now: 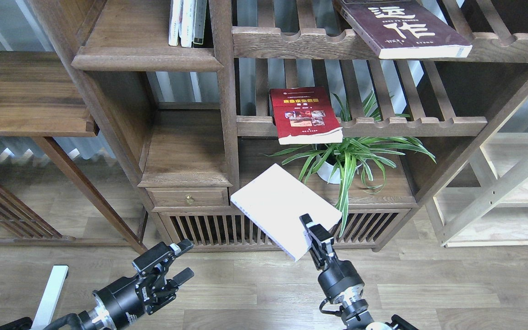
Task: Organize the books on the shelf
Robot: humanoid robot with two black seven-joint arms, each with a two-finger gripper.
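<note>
The right gripper (315, 236) pinches the near edge of the plain, matte lavender-white paperback (284, 208), tilted flat above the wood-plank floor (429, 284), while the left gripper (172, 263) hangs spread, empty.

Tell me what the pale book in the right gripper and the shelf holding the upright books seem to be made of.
The pale book looks like a matte paperback: plain card cover, a thin page block showing at its edge. The right gripper is shut on it. The shelf looks like solid dark-stained wood with a satin finish: visible grain and a rounded moulded lip.
</note>
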